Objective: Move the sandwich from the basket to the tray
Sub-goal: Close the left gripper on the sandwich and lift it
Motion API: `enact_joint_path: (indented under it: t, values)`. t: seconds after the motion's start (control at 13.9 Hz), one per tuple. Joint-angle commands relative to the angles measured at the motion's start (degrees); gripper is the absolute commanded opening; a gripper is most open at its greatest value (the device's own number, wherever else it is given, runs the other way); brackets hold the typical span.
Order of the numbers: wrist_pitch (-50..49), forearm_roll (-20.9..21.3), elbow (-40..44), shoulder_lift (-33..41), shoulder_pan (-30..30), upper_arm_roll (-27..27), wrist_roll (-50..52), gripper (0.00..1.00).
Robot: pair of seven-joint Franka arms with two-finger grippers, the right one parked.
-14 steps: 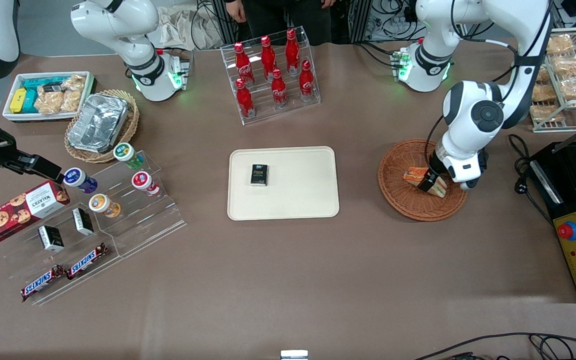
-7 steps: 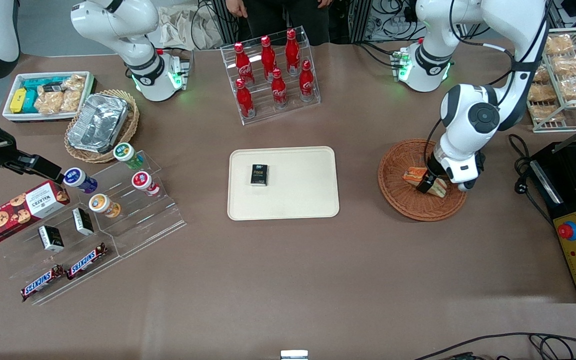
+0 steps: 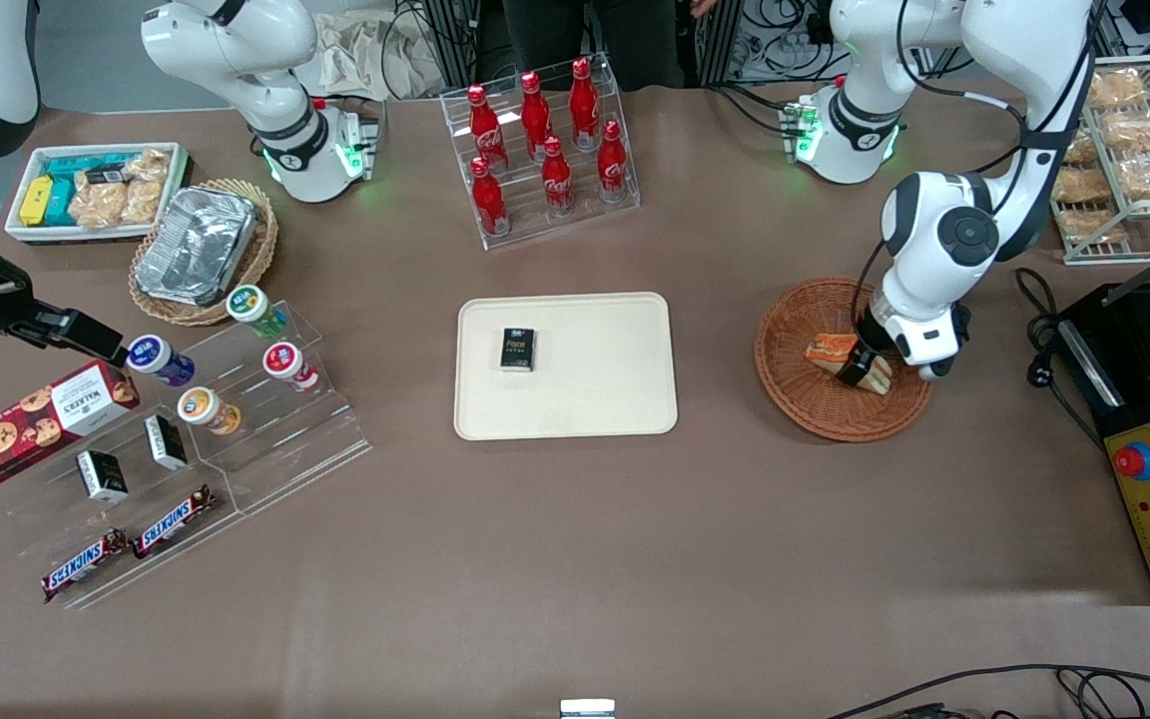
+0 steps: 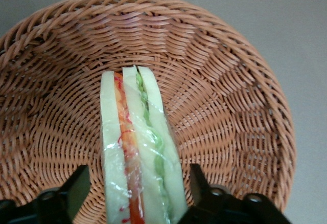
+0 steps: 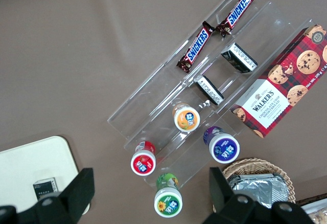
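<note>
Sandwich (image 4: 138,152) lies in basket (image 4: 230,106), between the open gripper (image 4: 138,188) fingers.

Front view overlooks the whole table; left wrist hangs close over basket (image 4: 230,96).

My gripper (image 4: 138,193) hangs in the basket (image 3: 815,409), jaws parted either side of the sandwich (image 4: 138,157). The tray (image 3: 615,399) lies on the desk (image 3: 575,559), toward the parked arm's end.
</note>
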State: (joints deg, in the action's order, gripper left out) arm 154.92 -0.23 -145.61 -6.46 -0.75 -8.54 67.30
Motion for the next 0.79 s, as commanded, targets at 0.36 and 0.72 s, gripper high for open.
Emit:
enact_joint_path:
  t: [0.36, 0.72]
  values:
    - [-2.4, 0.14, 0.4, 3.9, 0.84, -0.34, -2.79, 0.0]
    - [-26.81, -0.3, 14.52, 9.28, 0.22, -3.84, -7.53, 0.0]
